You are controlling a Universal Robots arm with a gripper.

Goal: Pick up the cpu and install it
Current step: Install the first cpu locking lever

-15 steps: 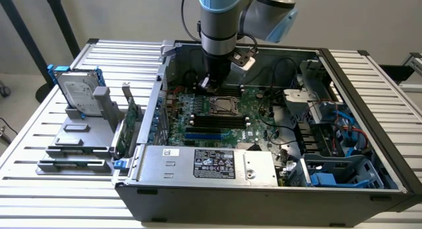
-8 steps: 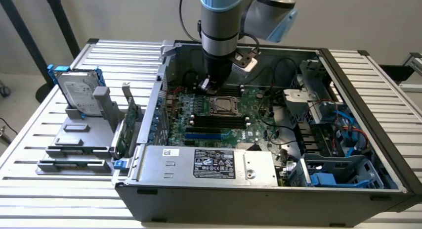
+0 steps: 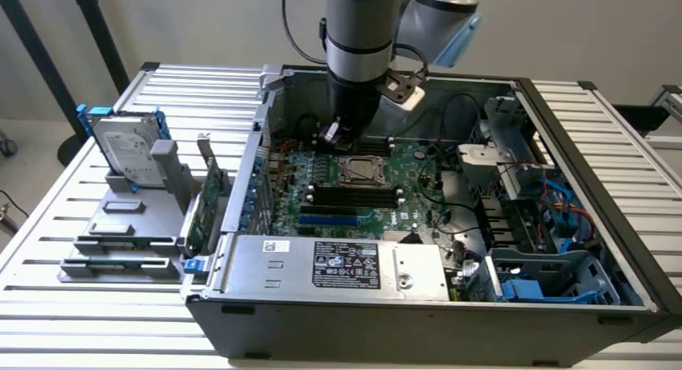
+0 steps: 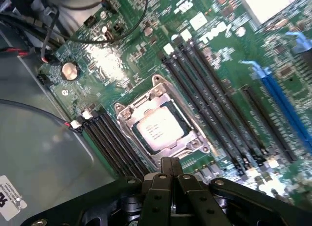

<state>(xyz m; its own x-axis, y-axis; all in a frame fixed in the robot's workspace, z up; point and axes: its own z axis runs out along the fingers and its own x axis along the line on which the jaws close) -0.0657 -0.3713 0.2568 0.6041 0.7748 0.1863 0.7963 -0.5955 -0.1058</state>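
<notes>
- The cpu [image 4: 158, 130] lay seated in the motherboard socket [image 4: 161, 126].
- The tool [image 4: 169, 163] hovered just beside it, fingers pressed together, empty.
- A clean finish likely meant lifting straight up, not nudging the chip.

A: What carries everything?
B: A slatted metal table [image 3: 64, 226], pale grey.
A: And directly on it?
B: An open computer case [image 3: 426, 322] towards the exterior view's right, and just beside it a grey holder stand [image 3: 128, 234] bearing a hard drive in a blue bracket [image 3: 126, 146] and green circuit cards [image 3: 213, 194]
</notes>
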